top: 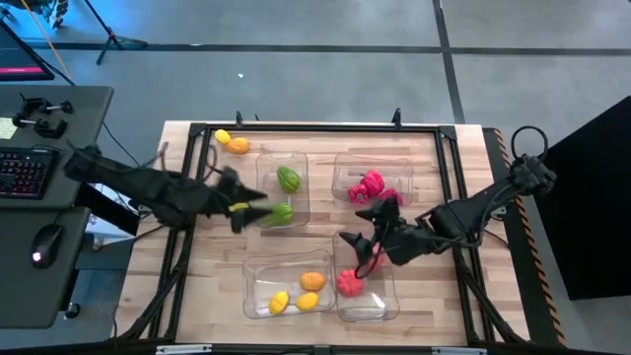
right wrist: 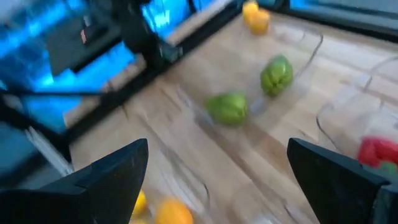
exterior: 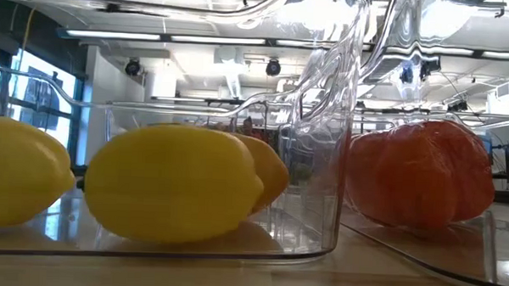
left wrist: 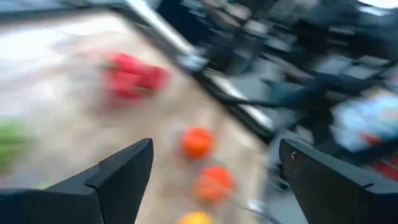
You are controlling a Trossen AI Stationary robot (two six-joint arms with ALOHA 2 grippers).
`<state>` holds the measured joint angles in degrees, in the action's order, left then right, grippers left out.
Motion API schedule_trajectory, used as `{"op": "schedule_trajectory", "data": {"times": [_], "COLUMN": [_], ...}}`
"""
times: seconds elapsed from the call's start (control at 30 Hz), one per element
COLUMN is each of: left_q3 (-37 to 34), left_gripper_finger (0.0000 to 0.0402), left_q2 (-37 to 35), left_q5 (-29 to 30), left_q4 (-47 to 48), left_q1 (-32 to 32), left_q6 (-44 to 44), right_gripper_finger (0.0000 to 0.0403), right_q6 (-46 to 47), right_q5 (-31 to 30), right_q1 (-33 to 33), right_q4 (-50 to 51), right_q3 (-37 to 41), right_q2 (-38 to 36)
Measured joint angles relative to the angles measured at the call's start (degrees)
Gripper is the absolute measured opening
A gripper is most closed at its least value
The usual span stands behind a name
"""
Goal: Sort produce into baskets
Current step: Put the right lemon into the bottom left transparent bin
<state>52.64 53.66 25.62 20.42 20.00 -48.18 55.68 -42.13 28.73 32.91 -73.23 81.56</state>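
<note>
Four clear baskets stand on the wooden table. The far left basket (top: pixel 296 158) holds a green piece (top: pixel 288 178), and a second green piece (top: pixel 281 212) lies at its near end. A pink-red piece (top: pixel 372 184) lies in the far right basket (top: pixel 340 168). The near left basket (top: pixel 258 271) holds an orange piece (top: pixel 313 282) and yellow ones (top: pixel 279 302). A red piece (top: pixel 348 284) lies in the near right basket (top: pixel 385 301). My left gripper (top: pixel 254 209) stands open just left of the second green piece. My right gripper (top: pixel 355 229) is open between the two right baskets.
A yellow piece (top: pixel 222 137) and an orange piece (top: pixel 238 146) lie loose on the table at its far left corner. A dark frame (top: pixel 315 127) runs around the table's edges. A desk with a keyboard (top: pixel 25 170) stands left of the table.
</note>
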Motion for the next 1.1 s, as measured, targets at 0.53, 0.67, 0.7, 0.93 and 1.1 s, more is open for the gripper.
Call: {"op": "schedule_trajectory", "data": {"times": [0.53, 0.67, 0.7, 0.93, 1.1], "left_q3": [-0.1, -0.1, 0.1, 8.6, 16.6], "left_gripper_finger": [0.0335, 0.0335, 0.0335, 0.0335, 0.0335], "left_q2": [-4.8, 0.9, 2.6, 16.3, 25.8], "left_q5": [-8.5, -15.3, -16.8, -18.9, -17.4], "left_q4": [23.4, 23.6, 23.3, 24.4, 27.5], "left_q1": [-30.7, -42.4, -45.1, -58.8, -64.6], "left_q6": [-4.4, -0.4, 0.3, 4.3, 6.6], "right_gripper_finger": [0.0376, 0.0376, 0.0376, 0.0376, 0.0376], "right_q6": [-3.3, -10.2, -12.6, -27.9, -36.0], "right_q5": [4.2, 12.4, 13.2, 23.7, 33.9], "right_q1": [-16.7, -24.4, -26.3, -40.2, -48.8], "right_q4": [-3.2, 1.8, 2.8, 3.5, 1.1], "right_q3": [0.0, 0.0, 0.0, 0.0, 0.0], "right_q2": [0.0, 0.0, 0.0, 0.0, 0.0]}}
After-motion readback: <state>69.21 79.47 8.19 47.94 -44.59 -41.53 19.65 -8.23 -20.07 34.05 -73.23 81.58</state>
